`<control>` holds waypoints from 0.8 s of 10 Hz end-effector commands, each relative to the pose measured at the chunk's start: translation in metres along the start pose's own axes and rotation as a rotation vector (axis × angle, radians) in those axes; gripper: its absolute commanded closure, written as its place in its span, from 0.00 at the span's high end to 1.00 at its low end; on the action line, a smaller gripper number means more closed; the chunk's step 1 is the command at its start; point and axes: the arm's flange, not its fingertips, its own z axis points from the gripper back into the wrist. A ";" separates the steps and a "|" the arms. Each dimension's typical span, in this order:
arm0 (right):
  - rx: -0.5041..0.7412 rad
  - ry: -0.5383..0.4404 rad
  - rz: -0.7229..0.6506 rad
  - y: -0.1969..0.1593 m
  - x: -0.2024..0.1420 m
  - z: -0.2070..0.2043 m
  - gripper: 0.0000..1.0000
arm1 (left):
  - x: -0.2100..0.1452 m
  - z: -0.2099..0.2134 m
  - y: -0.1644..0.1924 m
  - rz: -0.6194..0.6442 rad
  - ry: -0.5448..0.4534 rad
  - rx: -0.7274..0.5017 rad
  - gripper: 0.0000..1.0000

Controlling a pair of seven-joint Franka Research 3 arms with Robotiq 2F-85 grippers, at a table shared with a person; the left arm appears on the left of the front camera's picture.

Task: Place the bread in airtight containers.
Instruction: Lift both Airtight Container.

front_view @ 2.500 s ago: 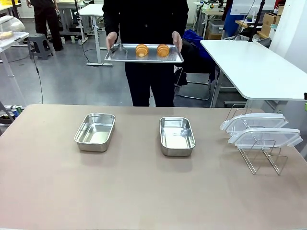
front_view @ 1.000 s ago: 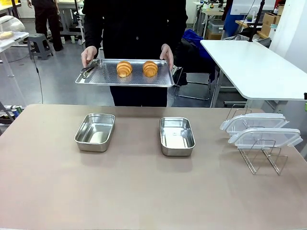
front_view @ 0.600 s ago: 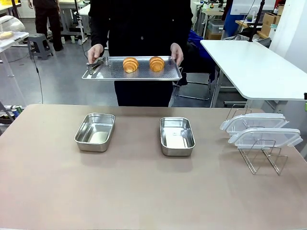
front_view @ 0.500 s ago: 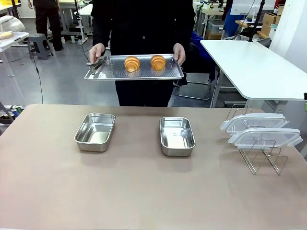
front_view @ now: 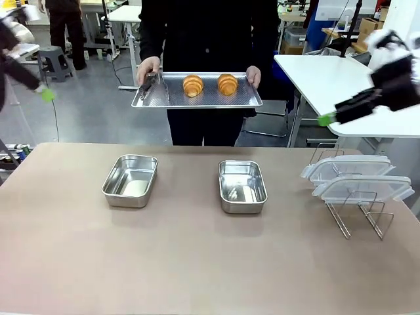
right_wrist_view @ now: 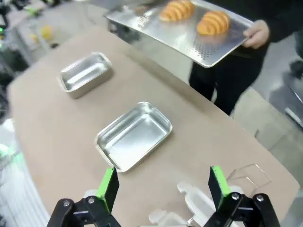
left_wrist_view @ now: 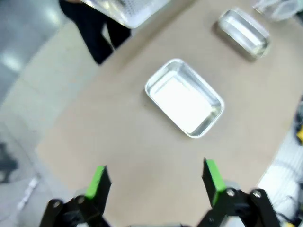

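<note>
Left gripper (front_view: pixel 46 94) — blurred (front view)

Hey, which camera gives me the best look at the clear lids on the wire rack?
The front view: both clear lids sit whole on the wire rack. The right wrist view catches a cropped piece at its bottom edge; the left wrist view, a blurred corner at top right.

Tan table (front_view: pixel 197 269), steel pan (front_view: pixel 130 180), second steel pan (front_view: pixel 242 186), wire rack (front_view: pixel 359 214)
</note>
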 end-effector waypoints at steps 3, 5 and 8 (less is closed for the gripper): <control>-0.230 0.368 -0.142 0.064 0.042 -0.082 1.00 | 0.040 -0.038 -0.021 0.246 0.226 0.096 1.00; -0.275 0.504 -0.187 0.079 0.045 -0.120 1.00 | 0.040 -0.060 -0.022 0.382 0.241 0.044 1.00; -0.351 0.341 -0.402 0.052 0.048 -0.138 1.00 | 0.030 -0.084 -0.017 0.522 0.217 0.040 1.00</control>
